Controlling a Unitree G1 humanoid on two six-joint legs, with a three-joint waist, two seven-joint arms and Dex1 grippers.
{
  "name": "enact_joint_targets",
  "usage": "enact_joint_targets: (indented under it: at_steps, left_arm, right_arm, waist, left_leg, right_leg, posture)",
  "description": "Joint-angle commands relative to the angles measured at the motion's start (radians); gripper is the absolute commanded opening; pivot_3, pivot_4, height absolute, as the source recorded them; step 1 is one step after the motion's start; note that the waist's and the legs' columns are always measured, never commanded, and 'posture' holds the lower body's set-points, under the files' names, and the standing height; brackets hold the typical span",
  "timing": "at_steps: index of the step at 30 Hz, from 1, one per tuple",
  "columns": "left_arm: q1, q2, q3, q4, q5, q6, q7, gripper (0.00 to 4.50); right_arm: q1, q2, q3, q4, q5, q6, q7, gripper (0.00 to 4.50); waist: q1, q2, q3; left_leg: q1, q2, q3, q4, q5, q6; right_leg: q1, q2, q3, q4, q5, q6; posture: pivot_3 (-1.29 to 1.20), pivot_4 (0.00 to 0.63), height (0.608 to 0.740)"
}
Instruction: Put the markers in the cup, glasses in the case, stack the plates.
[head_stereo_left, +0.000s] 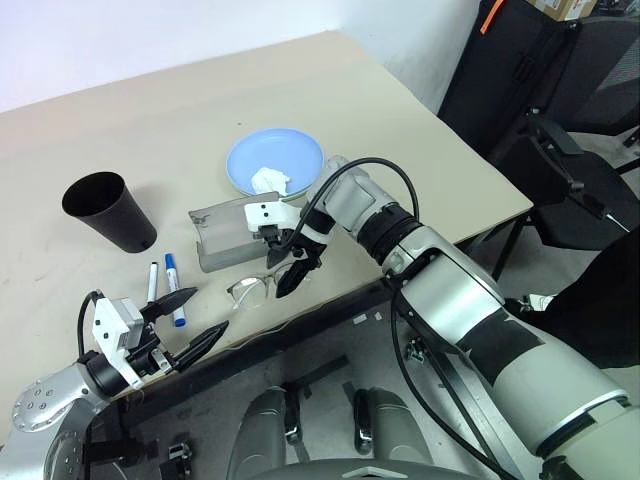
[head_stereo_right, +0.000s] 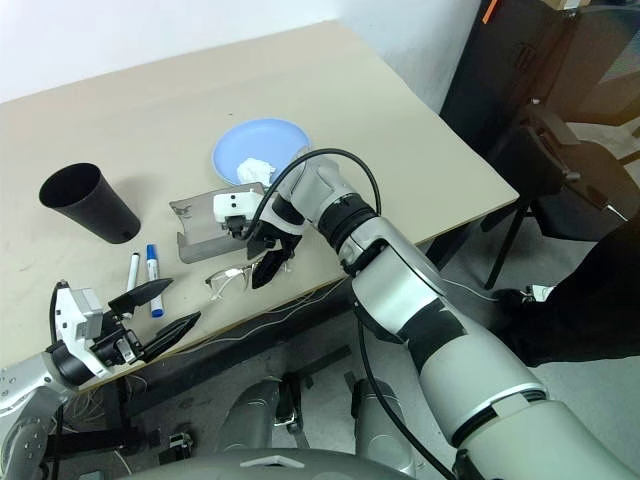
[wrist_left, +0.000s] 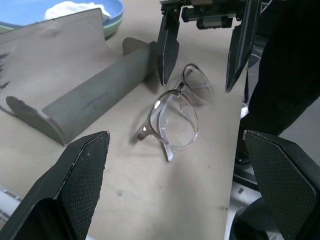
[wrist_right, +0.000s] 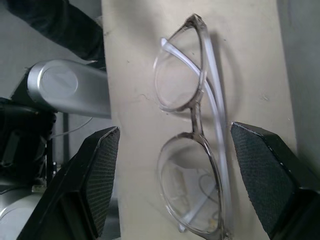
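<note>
The glasses (head_stereo_left: 250, 290) lie folded on the table near its front edge, just in front of the open grey case (head_stereo_left: 225, 235). My right gripper (head_stereo_left: 287, 272) points down over their right end, open, one finger on each side of the frame (wrist_right: 192, 135). My left gripper (head_stereo_left: 208, 310) hovers open at the table's front left, aimed toward the glasses (wrist_left: 175, 112). Two markers (head_stereo_left: 153, 282), one black-capped and one blue-capped (head_stereo_left: 175, 275), lie side by side left of the glasses. The black cup (head_stereo_left: 110, 212) stands upright behind them. The blue plate (head_stereo_left: 275, 160) rests on a pale green rim (wrist_left: 112, 31).
A crumpled white tissue (head_stereo_left: 268, 180) lies in the blue plate. The table's front edge (head_stereo_left: 330, 290) runs right beside the glasses. Black chairs (head_stereo_left: 560, 150) stand off the table's right side.
</note>
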Motion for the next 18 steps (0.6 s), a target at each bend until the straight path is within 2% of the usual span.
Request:
enact_joint_targets:
  at_steps: [1,2,5,6,10,13,15,18]
  left_arm:
    - [-0.008,-0.008,-0.015,-0.008,0.010,-0.021,0.010,4.50]
    - [-0.011,-0.009,-0.017,-0.008,0.011,-0.021,0.011,4.50]
    - [-0.018,-0.006,-0.016,-0.011,0.014,-0.021,0.018,4.50]
    - [-0.018,-0.004,-0.015,-0.016,0.013,-0.018,0.021,4.50]
    - [-0.009,0.004,-0.016,-0.041,0.012,-0.007,0.031,4.50]
    - [-0.004,0.008,-0.013,-0.050,0.007,-0.002,0.035,4.50]
    - [-0.004,0.012,-0.012,-0.055,0.004,0.004,0.038,4.50]
    - [-0.013,0.025,-0.005,-0.050,-0.001,0.011,0.037,4.50]
  right_arm:
    - [-0.044,0.021,-0.002,0.000,-0.007,-0.007,0.019,3.69]
    - [-0.044,0.023,0.002,0.000,-0.008,-0.013,0.022,3.69]
    - [-0.042,0.034,0.002,0.004,-0.017,-0.017,0.013,3.15]
    - [-0.043,0.039,0.000,0.009,-0.020,-0.015,0.009,2.84]
    - [-0.049,0.050,-0.011,0.025,-0.022,-0.015,0.007,2.84]
    - [-0.054,0.060,-0.018,0.041,-0.025,-0.015,-0.011,2.05]
    - [-0.054,0.065,-0.021,0.050,-0.027,-0.016,-0.022,2.05]
    - [-0.046,0.068,-0.016,0.055,-0.032,-0.028,-0.031,1.45]
  waist:
    - [0.000,0.000,0.000]
    - [0.000,0.000,0.000]
    - [0.000,0.000,0.000]
    - [0.000,0.000,0.000]
    - [0.000,0.000,0.000]
    - [0.000,0.000,0.000]
    - [0.000,0.000,0.000]
    - [0.000,0.000,0.000]
  left_leg:
    - [0.000,0.000,0.000,0.000,0.000,0.000]
    - [0.000,0.000,0.000,0.000,0.000,0.000]
    - [0.000,0.000,0.000,0.000,0.000,0.000]
    - [0.000,0.000,0.000,0.000,0.000,0.000]
    - [0.000,0.000,0.000,0.000,0.000,0.000]
    - [0.000,0.000,0.000,0.000,0.000,0.000]
    - [0.000,0.000,0.000,0.000,0.000,0.000]
    - [0.000,0.000,0.000,0.000,0.000,0.000]
  right_leg:
    - [0.000,0.000,0.000,0.000,0.000,0.000]
    - [0.000,0.000,0.000,0.000,0.000,0.001]
    - [0.000,0.000,0.000,0.000,0.000,0.001]
    - [0.000,0.000,0.000,0.000,0.000,0.001]
    - [0.000,0.000,0.000,0.000,0.000,0.001]
    - [0.000,0.000,0.000,0.000,0.000,0.001]
    - [0.000,0.000,0.000,0.000,0.000,0.001]
    - [0.000,0.000,0.000,0.001,0.000,0.001]
  posture:
    - [0.00,0.150,0.712]
    - [0.00,0.150,0.712]
    - [0.00,0.150,0.712]
    - [0.00,0.150,0.712]
    - [0.00,0.150,0.712]
    - [0.00,0.150,0.712]
    - [0.00,0.150,0.712]
    - [0.00,0.150,0.712]
